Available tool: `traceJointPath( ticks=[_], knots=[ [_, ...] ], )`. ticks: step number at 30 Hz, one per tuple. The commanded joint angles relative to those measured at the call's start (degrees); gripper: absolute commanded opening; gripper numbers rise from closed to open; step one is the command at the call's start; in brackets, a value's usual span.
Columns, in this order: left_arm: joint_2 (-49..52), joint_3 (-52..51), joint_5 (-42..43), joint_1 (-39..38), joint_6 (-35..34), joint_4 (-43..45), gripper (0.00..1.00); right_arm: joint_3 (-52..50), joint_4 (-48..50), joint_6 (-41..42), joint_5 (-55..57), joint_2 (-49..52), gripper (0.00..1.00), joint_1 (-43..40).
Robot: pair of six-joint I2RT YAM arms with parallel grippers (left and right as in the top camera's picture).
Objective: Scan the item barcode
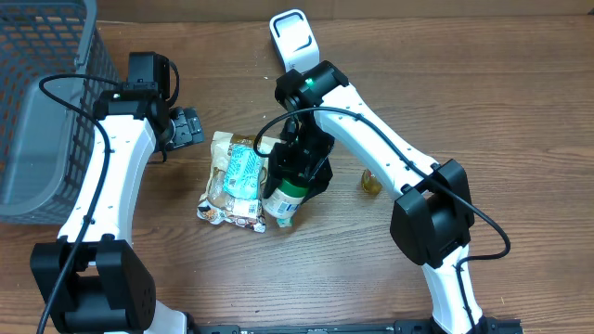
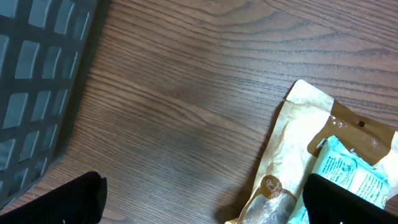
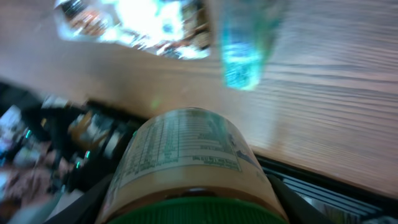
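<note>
On the brown wooden bench (image 1: 520, 93) the count is: one grey plastic mesh basket (image 1: 37, 102), one beige crinkled snack bag with a teal packet lying on it, one label-wrapped bottle with a green cap (image 1: 286, 199), one white plastic loop-shaped device (image 1: 292, 35) and one small yellowish object (image 1: 371, 182). Two arms are present, each with one gripper.

The left gripper (image 1: 188, 126) is released, its jaws spread wide. It sits between the basket and the bag and touches neither.

The right gripper (image 1: 293, 181) is clenched on the bottle. In the right wrist view the bottle fills the space between the fingers, cap nearest the camera. The bottle is tilted, just beside the right edge of the bag.

Visibility findings:
- The basket is cut off by the left and top edges of the overhead view.
- The left wrist view shows only one corner of the bag.
- The right gripper covers the upper part of the bottle from above.
- Whether the bottle rests on the bench cannot be determined.
- The right wrist view is blurred, and the label print is unreadable.
- The yellowish object is too small to identify.
- The white device's function cannot be made out.
</note>
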Motion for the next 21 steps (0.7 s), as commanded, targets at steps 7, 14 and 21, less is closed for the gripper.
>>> traceJointPath(
  ticks=[7, 14, 21],
  knots=[
    [-0.24, 0.83, -0.15, -0.07, 1.07, 0.22, 1.00, 1.22, -0.07, -5.22, -6.54, -3.78, 0.04, -0.07],
    [-0.24, 0.83, -0.15, -0.07, 1.07, 0.22, 0.99, 1.20, -0.04, -5.25, -6.29, -9.46, 0.04, 0.00],
    [-0.24, 0.83, -0.15, -0.07, 1.09, 0.22, 1.00, 1.20, -0.04, -5.25, -6.27, -15.15, 0.04, 0.00]
  ],
)
